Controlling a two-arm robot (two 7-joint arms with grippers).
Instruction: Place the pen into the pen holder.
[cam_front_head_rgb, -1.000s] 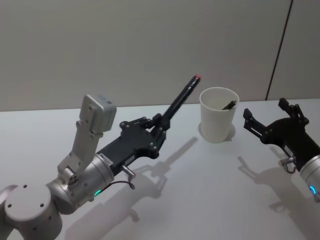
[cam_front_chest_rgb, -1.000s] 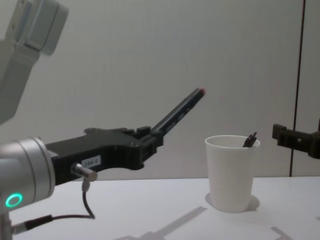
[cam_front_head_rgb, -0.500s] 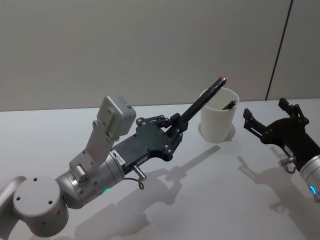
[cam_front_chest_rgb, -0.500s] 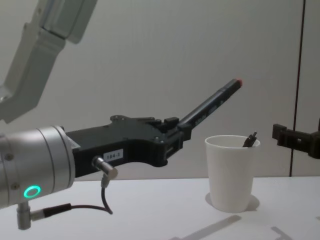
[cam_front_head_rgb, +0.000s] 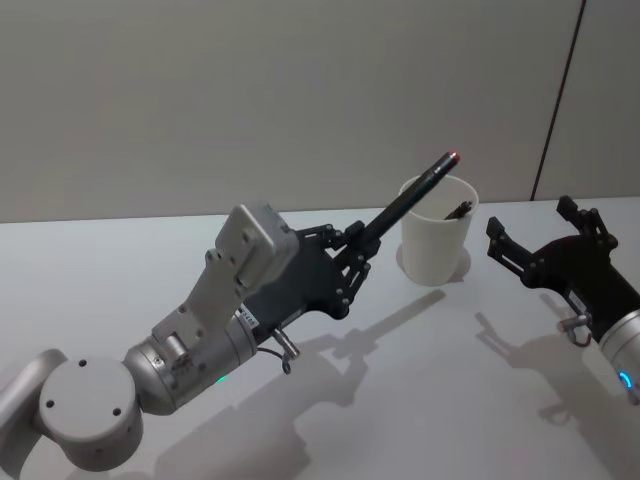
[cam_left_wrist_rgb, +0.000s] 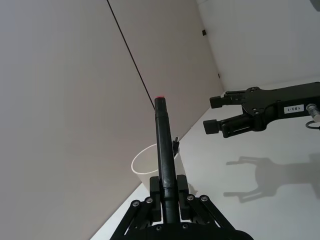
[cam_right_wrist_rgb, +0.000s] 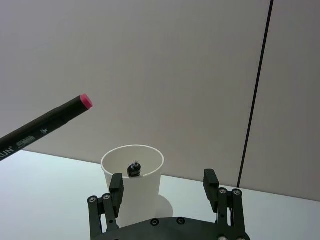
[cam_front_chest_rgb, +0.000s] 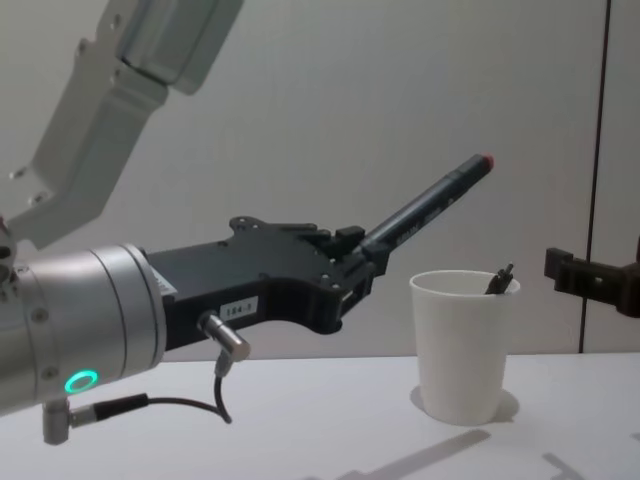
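One pen (cam_front_head_rgb: 410, 195): black marker, red end cap; raised, tilted, red end uppermost near the cup's rim, lower end clamped in left gripper (cam_front_head_rgb: 352, 248). One pen holder (cam_front_head_rgb: 437, 250): white paper cup, upright.

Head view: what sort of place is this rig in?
Probably a lab test bench: plain white table, blank panelled wall behind, and a paper-cup pen holder as the prop. The left gripper holds a pen angled up near it; the right gripper sits open at the right.
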